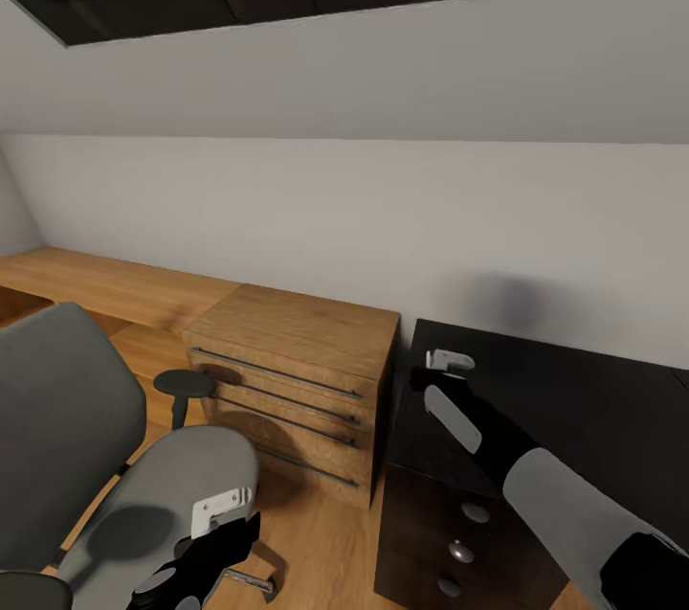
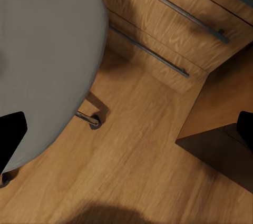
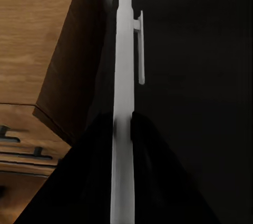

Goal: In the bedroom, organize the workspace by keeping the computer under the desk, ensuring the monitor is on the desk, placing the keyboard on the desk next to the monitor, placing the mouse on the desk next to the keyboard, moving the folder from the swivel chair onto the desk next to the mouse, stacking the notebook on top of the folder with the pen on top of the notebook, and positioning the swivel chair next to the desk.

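Clearly slim white pen, clipped.

White pen clamped in right pincer, over black desk, oak cabinet beside

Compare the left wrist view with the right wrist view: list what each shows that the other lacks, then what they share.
Left wrist view alone: the swivel chair with its grey seat, a chrome castor leg under it, and the light wood floor; the left end effector has its fingertips wide apart at the frame edges.

Right wrist view alone: the pen, white with a clip, clamped in the right end effector over the desk.

Shared: the oak cabinet with its bar handles.
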`<state>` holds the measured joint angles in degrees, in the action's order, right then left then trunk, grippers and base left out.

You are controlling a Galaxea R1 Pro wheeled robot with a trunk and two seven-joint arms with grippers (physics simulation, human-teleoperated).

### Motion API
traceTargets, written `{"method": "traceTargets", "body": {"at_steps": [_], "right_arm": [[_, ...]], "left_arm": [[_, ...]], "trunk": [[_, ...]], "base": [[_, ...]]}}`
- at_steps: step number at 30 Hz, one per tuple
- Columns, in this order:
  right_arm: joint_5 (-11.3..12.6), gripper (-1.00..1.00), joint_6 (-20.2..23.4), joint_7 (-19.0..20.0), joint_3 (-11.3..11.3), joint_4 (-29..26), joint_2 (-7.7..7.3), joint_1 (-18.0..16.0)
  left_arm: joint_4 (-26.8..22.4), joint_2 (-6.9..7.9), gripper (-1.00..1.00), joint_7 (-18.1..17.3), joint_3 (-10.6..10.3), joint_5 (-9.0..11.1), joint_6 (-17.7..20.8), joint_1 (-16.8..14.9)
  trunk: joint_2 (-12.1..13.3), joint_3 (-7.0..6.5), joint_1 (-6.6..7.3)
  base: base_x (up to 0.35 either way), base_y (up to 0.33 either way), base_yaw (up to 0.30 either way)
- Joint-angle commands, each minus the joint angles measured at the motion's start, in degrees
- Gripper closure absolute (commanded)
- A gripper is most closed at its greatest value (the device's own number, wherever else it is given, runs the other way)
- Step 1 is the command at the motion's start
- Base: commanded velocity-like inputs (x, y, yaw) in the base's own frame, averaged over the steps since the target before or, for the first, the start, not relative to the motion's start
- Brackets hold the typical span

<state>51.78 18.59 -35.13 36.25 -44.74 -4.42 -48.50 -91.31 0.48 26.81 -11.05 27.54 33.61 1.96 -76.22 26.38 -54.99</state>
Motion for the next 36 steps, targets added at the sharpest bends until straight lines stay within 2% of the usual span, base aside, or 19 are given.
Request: {"method": "traceTargets", "body": {"at_steps": [1, 5, 8, 36], "right_arm": [[1.6, 1.0, 0.2, -2.1, 0.3, -2.2, -0.92, 0.5], [3.6, 1.0, 0.3, -7.1, 0.3, -8.1, -2.81, 2.2], [4.0, 1.0, 0.2, -8.7, 0.3, -9.7, -3.21, 3.2], [4.2, 1.0, -0.9, -9.6, 0.2, -10.4, -3.45, 3.8]], "left_arm": [[-0.1, 0.02, -1.0, 0.6, -0.1, 0.6, 0.1, 0.0], [0.0, -0.03, -1.0, 0.5, -0.1, 0.7, 0.1, 0.0], [0.0, -0.04, -1.0, 0.5, -0.1, 0.7, 0.1, 0.0], [0.4, 0.14, -1.0, 0.3, -0.1, 0.5, -0.2, 0.0]], "trunk": [[0.0, 0.05, 0.0], [0.0, 0.05, 0.0], [0.0, 0.02, 0.0], [0.0, -0.95, 0.0]], "base": [[0.0, 0.0, 0.0], [0.0, 0.0, 0.0], [0.0, 0.0, -0.056], [-0.014, -0.015, -0.223]]}}
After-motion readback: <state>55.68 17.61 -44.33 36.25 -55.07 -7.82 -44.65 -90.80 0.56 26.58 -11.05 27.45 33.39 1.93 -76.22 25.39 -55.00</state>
